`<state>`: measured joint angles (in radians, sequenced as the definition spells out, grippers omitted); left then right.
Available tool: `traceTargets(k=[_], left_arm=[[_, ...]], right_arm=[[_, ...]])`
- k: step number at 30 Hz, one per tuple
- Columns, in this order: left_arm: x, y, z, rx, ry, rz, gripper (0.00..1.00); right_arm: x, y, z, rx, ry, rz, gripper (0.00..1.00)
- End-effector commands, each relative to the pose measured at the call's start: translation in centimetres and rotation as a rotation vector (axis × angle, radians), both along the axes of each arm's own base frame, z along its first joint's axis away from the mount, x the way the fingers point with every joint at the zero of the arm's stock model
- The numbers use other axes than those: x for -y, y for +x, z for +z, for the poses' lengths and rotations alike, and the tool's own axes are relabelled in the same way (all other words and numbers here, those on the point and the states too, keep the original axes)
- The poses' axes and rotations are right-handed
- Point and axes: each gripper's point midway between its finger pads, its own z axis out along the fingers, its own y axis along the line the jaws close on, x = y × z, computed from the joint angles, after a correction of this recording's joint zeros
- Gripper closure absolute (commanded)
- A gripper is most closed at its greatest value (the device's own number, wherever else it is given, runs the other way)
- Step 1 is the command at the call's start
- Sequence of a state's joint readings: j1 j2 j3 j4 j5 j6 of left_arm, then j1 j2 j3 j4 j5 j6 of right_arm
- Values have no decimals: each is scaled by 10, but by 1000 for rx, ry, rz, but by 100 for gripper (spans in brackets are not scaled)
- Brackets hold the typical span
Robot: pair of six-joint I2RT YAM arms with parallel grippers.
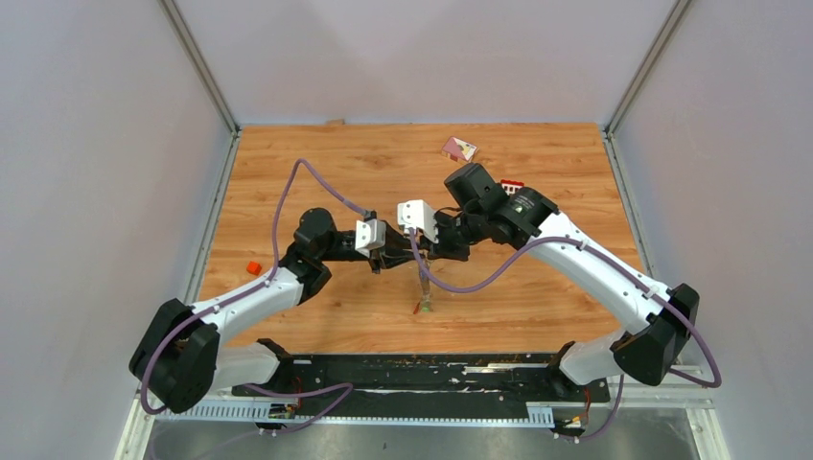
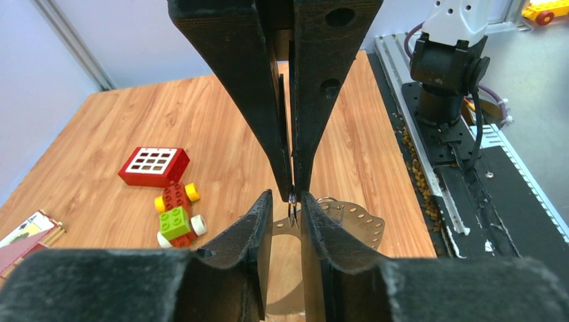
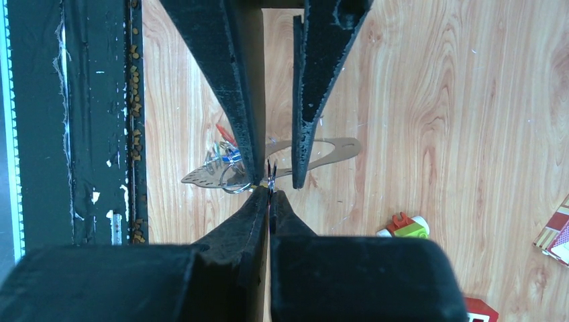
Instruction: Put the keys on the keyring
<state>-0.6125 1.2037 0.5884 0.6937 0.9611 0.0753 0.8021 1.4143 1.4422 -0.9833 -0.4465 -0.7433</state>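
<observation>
Grey keyring [image 3: 329,149] sits below our grippers, keys [image 3: 225,159] at one end. Our right gripper [image 3: 270,191] pinches a thin wire [image 3: 271,171]; our left gripper [image 2: 287,196] stands slightly open around it.

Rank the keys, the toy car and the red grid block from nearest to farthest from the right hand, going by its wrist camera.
1. keys, just left of the right hand in the picture.
2. toy car, off to the picture's right.
3. red grid block, bottom right corner, farthest.
</observation>
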Motion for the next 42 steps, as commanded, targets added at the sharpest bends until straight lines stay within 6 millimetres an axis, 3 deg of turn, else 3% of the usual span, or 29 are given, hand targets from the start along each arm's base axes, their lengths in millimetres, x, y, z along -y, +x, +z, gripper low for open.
traceTargets(k=[1,5,12,18,21,26,28,42], left_arm=[[2,2,8,36,-10,-10,70],[3,3,7,35,-9,-11,70],[6,3,8,29,-7,-21,81],[8,2,11,17,-13,-31,98],[7,1,11,9,-24,-26,100],[2,-6,20,27,-84,-21,100],[1,-11,23,30,-102,-37,100],[0,-19,24,24,-120,-67,100]], right_arm=[[-10,6,22,48,55,6,100],[-10,6,22,45,60,5,100],[-11,5,21,39,64,5,100],[-13,5,19,37,67,7,100],[-11,5,16,40,65,-1,99],[-3,4,12,59,71,-21,72],[0,2,13,67,94,-25,67],[1,-10,15,15,199,25,77]])
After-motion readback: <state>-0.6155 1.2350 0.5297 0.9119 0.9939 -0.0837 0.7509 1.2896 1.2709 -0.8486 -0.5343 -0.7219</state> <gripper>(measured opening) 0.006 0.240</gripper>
